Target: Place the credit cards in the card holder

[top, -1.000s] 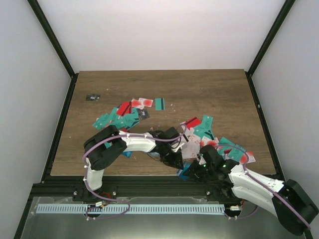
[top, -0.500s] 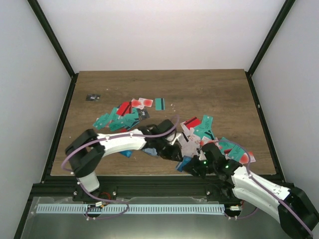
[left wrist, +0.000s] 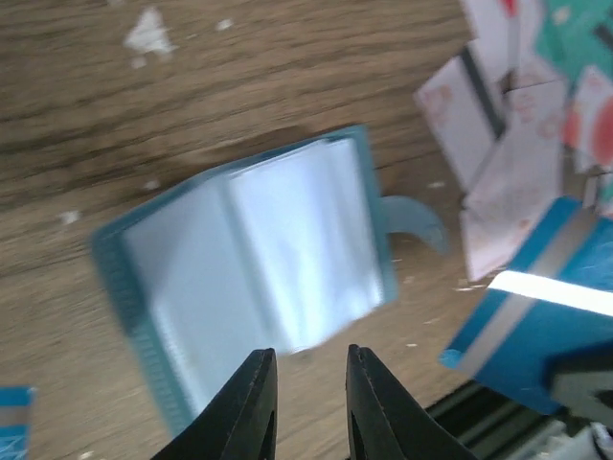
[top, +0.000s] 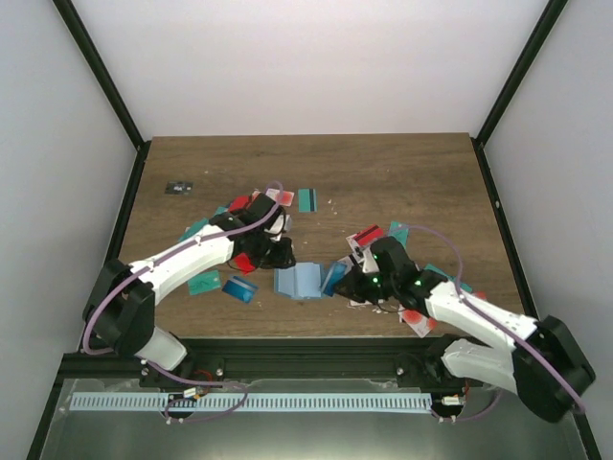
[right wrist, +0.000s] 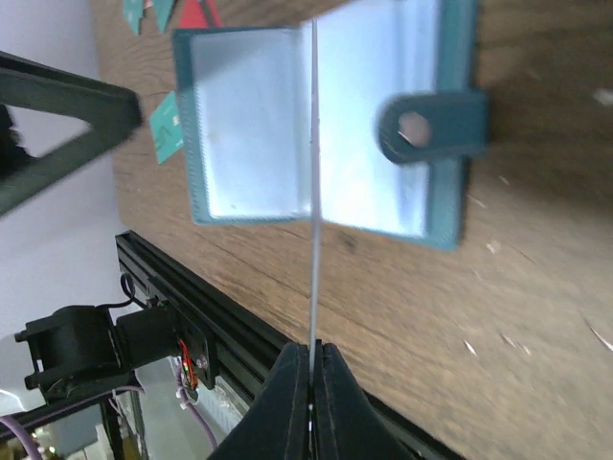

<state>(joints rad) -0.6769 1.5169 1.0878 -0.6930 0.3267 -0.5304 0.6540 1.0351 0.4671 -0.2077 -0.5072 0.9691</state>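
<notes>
Now that both arms have drawn apart, I see the card holder [top: 297,281] lying open on the bench [top: 383,172] between them. My right fingers [right wrist: 292,383] pinch a blue card [right wrist: 312,192] edge-on just beside the holder, ready to insert; my left fingers [left wrist: 251,402] hover slightly parted, empty.

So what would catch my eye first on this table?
The teal card holder stands out first, lying open, pale pockets up, near the front edge of the table. The right gripper pinches a blue card on edge just beside it, and the left gripper hangs open and empty at its other side. Loose credit cards lie scattered in heaps behind, left and right.
</notes>
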